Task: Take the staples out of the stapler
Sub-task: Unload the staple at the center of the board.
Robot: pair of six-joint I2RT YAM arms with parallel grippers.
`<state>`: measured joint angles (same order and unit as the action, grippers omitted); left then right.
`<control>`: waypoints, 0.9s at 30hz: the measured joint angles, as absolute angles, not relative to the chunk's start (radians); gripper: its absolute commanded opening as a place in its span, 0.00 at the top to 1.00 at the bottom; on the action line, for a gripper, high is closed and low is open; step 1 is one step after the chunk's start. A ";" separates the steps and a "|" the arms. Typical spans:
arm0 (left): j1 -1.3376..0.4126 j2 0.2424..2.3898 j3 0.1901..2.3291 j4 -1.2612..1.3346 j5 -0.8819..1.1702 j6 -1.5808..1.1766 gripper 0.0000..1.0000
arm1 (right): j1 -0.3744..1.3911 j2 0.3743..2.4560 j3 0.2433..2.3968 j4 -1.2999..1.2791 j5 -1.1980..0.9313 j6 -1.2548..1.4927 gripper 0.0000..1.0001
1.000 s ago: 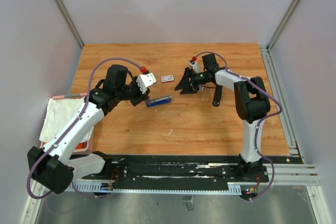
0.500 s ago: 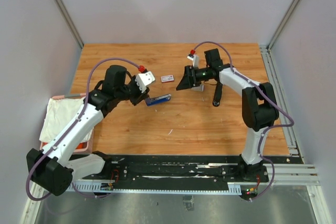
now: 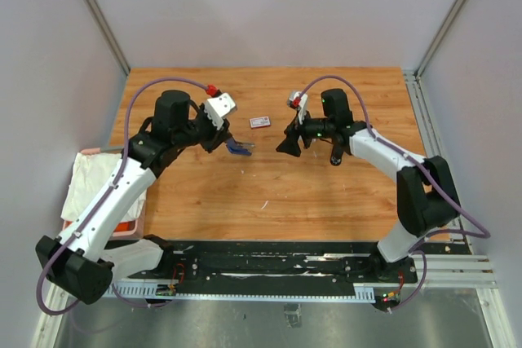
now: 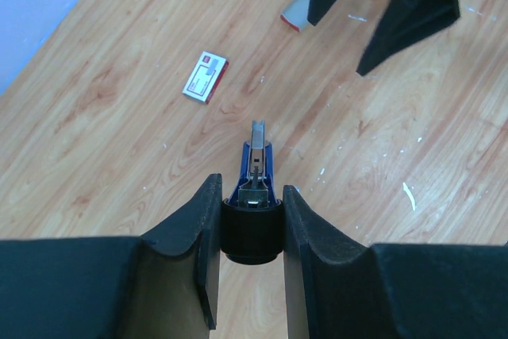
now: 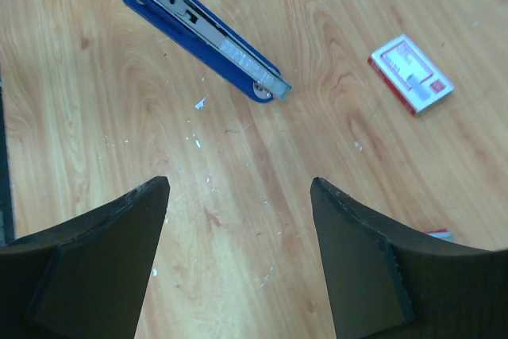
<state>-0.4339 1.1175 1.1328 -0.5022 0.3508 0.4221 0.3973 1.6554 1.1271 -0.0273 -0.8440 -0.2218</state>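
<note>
The staples, a pale silvery strip as far as I can tell, sit at the front end of the opened stapler, so nothing looks unloaded yet. The left gripper is clamped on the stapler's rear, holding it over the middle of the desk. The right gripper hangs wide open and empty just beside its tip; drawing the strip out is left to do

We can read no text anywhere; the print on the small red-and-white box is too blurred.
</note>
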 measured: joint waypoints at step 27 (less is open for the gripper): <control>-0.424 1.221 1.229 -0.514 0.313 0.095 1.00 | 0.659 1.563 1.036 0.157 -0.624 -0.427 0.22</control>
<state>-0.4240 1.2213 1.2293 -0.5144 0.3134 0.0952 0.6594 1.5635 1.0363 0.1566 -0.6239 -0.4274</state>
